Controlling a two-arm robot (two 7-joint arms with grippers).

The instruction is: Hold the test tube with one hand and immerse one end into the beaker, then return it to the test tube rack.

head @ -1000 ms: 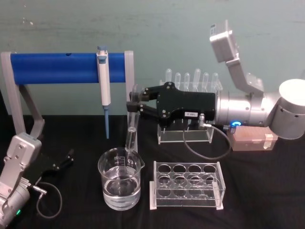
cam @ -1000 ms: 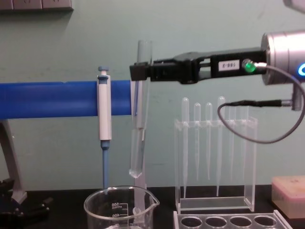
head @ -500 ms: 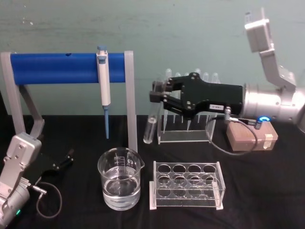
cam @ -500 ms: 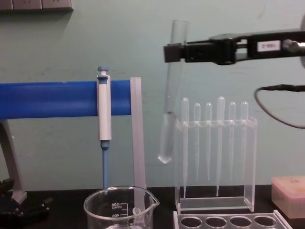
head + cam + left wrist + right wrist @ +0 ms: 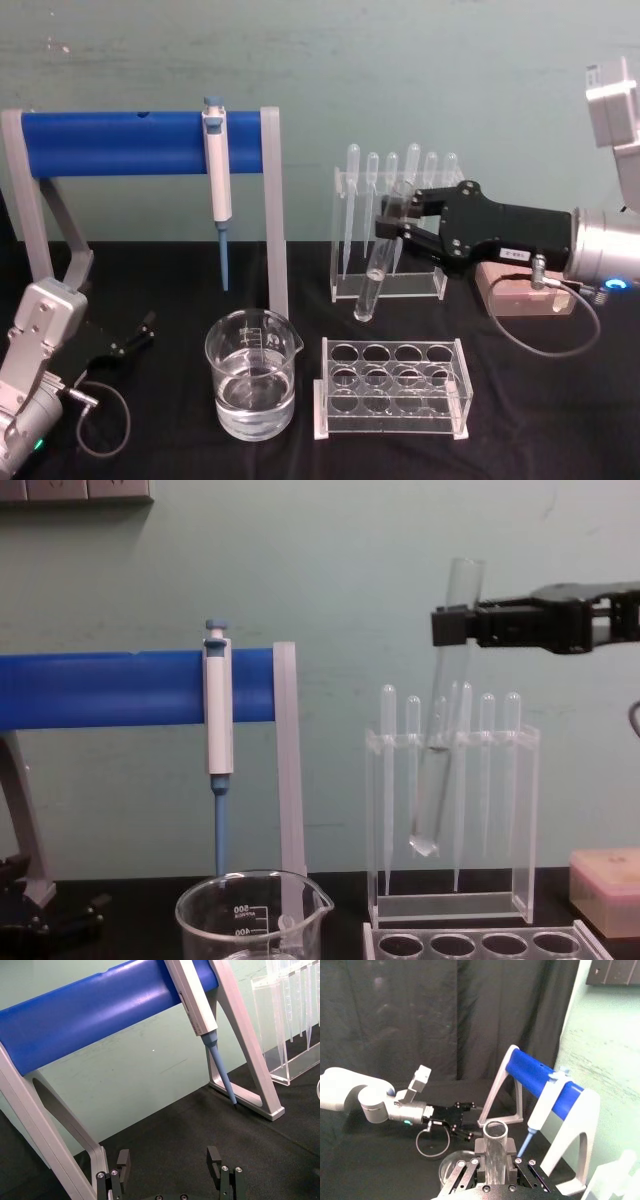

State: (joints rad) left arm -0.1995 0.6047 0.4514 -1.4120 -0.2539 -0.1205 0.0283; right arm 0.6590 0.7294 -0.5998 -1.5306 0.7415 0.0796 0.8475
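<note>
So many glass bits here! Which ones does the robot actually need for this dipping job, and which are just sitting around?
Needed:
test tube, gripped in the right tool
beaker holding liquid

Just sitting around:
pipettes in their stand
blue-and-white pipettor
empty tube rack
left tool, parked low

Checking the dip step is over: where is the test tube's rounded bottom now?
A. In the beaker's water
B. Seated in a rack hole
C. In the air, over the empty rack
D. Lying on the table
C: the right end effector holds the test tube near its rim, bottom in the air above the empty rack, right of the beaker.
</note>
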